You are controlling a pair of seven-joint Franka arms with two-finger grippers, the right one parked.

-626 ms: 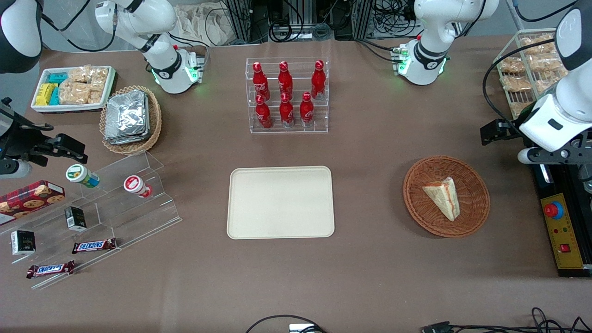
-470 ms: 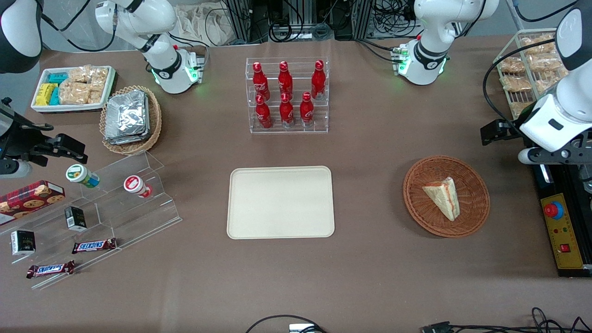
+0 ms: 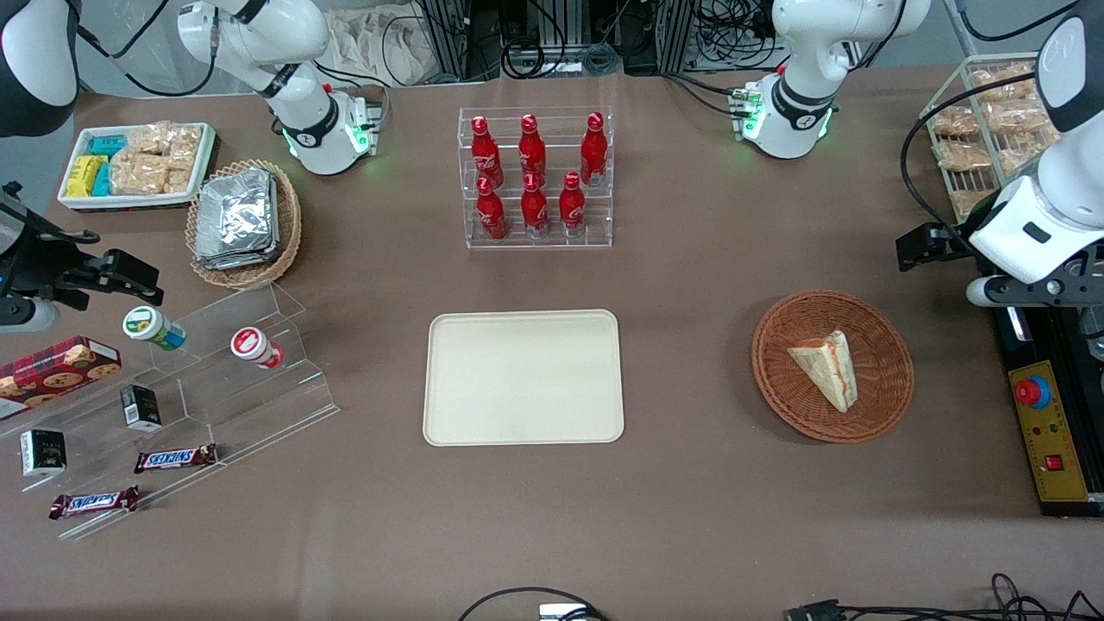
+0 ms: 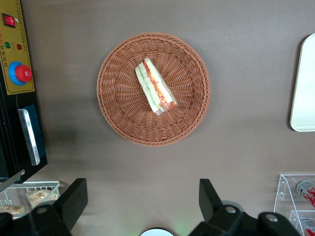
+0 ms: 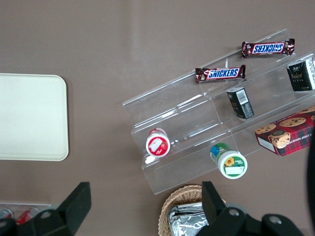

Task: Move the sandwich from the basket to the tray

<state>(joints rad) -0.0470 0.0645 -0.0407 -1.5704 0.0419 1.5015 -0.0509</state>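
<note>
The sandwich (image 3: 828, 368) (image 4: 155, 87), a pale wedge with orange-red and green filling, lies in the round reddish-brown wicker basket (image 3: 888, 405) (image 4: 118, 113). The cream tray (image 3: 523, 377) (image 4: 303, 88) rests flat in the middle of the table with nothing on it. My gripper (image 4: 142, 196) (image 3: 1039, 289) hangs high above the table at the working arm's end, beside the basket and a little farther from the front camera. It is open with nothing between its fingers (image 4: 74, 196).
A black and yellow control box with a red button (image 3: 1048, 431) (image 4: 17, 73) lies beside the basket at the table's end. A clear rack of red bottles (image 3: 535, 177) stands farther back than the tray. A wire rack of snack packs (image 3: 983, 129) is near the working arm.
</note>
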